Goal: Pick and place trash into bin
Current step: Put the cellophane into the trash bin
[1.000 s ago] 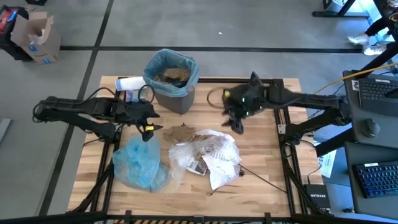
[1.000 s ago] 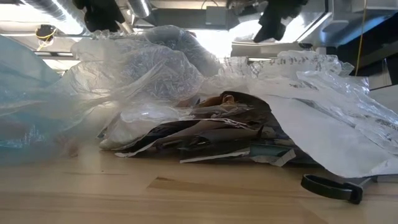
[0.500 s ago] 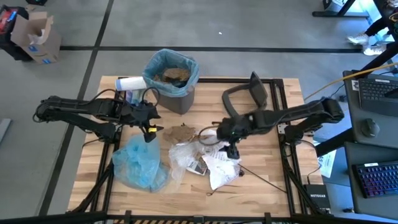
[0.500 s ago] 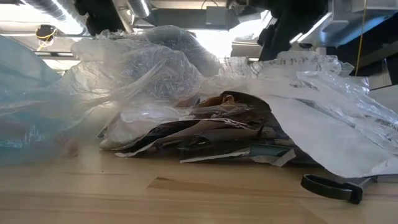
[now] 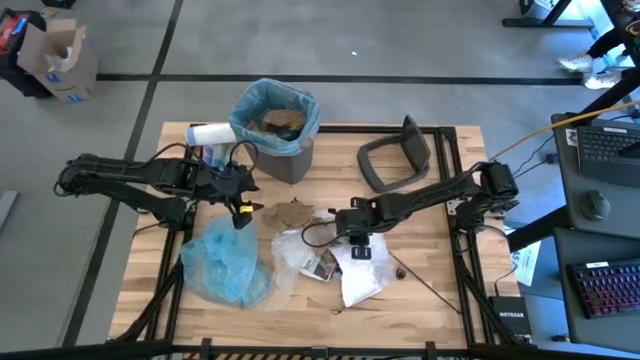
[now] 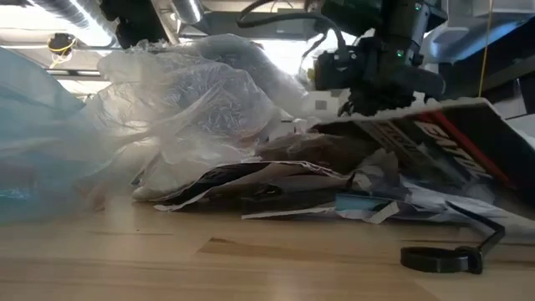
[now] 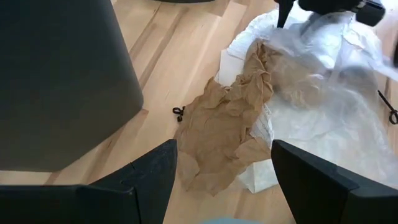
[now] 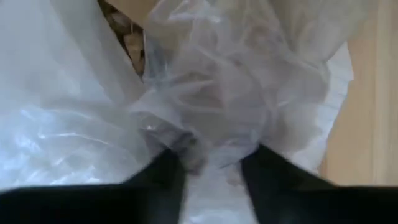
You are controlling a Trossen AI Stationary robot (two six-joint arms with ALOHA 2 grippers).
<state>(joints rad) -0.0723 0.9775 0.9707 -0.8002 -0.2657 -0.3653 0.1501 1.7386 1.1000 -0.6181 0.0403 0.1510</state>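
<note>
The high view looks straight down from far above on the whole table [image 5: 420, 290], with the bin [image 5: 275, 125] toward 12 o'clock and the trash [image 5: 325, 255] near the centre. The low view stands at the table surface, very near the same pile, and faces level across it into the room. The left wrist view looks down from close on the brown paper [image 7: 224, 124] (also seen from above). The right wrist view is pressed almost into the clear wrap [image 8: 211, 87].

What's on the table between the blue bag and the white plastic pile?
In the high view, bare wood table only, a thin strip between the blue bag and the white plastic pile.
</note>
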